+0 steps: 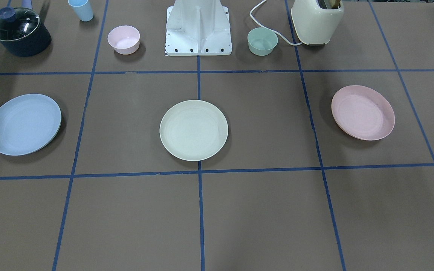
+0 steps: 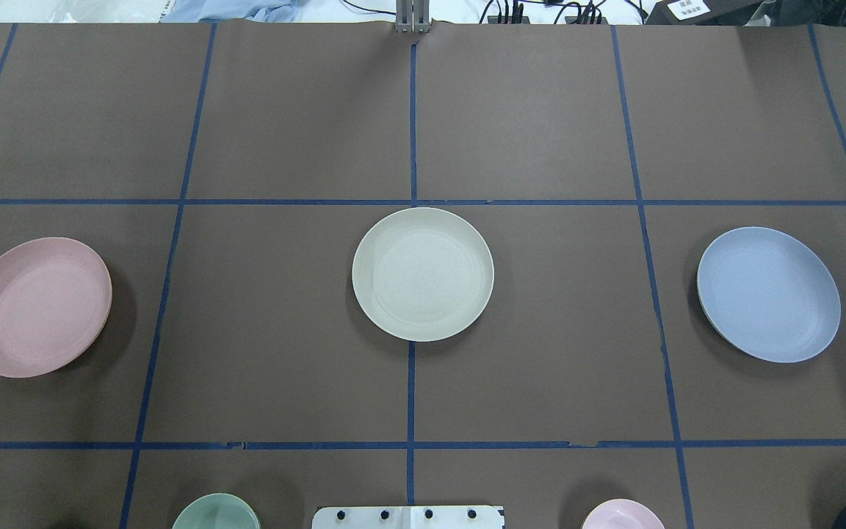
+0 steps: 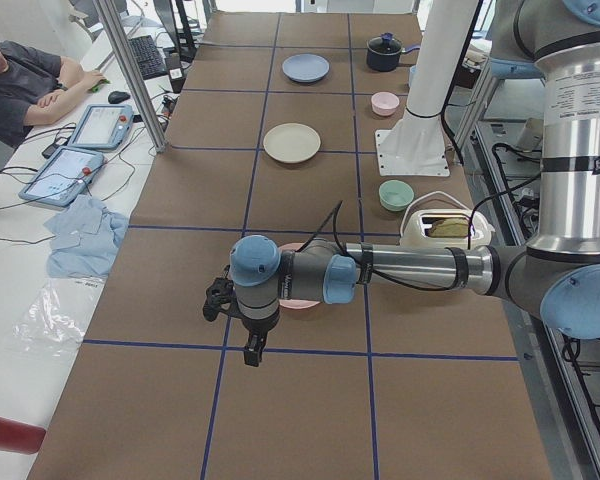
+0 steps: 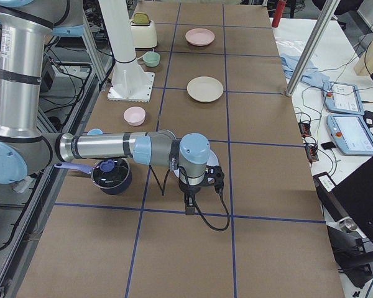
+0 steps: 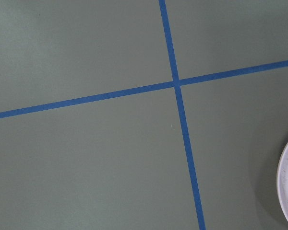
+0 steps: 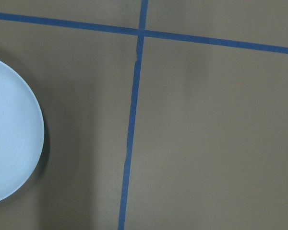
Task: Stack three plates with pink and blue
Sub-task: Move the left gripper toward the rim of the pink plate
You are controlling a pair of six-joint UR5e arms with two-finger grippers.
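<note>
Three plates lie apart in a row on the brown table. The pink plate (image 1: 362,112) (image 2: 36,306) is on my left, the cream-white plate (image 1: 193,130) (image 2: 422,273) in the middle, the pale blue plate (image 1: 24,124) (image 2: 768,294) on my right. My left gripper (image 3: 252,345) shows only in the exterior left view, above the table beside the pink plate (image 3: 298,302). My right gripper (image 4: 189,205) shows only in the exterior right view, beside the blue plate (image 4: 211,162). I cannot tell whether either is open or shut. Each wrist view shows a plate's edge.
Along the robot's side stand a pink bowl (image 1: 123,39), a green bowl (image 1: 262,41), a cream toaster (image 1: 317,20), a dark lidded pot (image 1: 19,32), a blue cup (image 1: 81,9) and the white robot base (image 1: 199,28). Blue tape lines grid the table.
</note>
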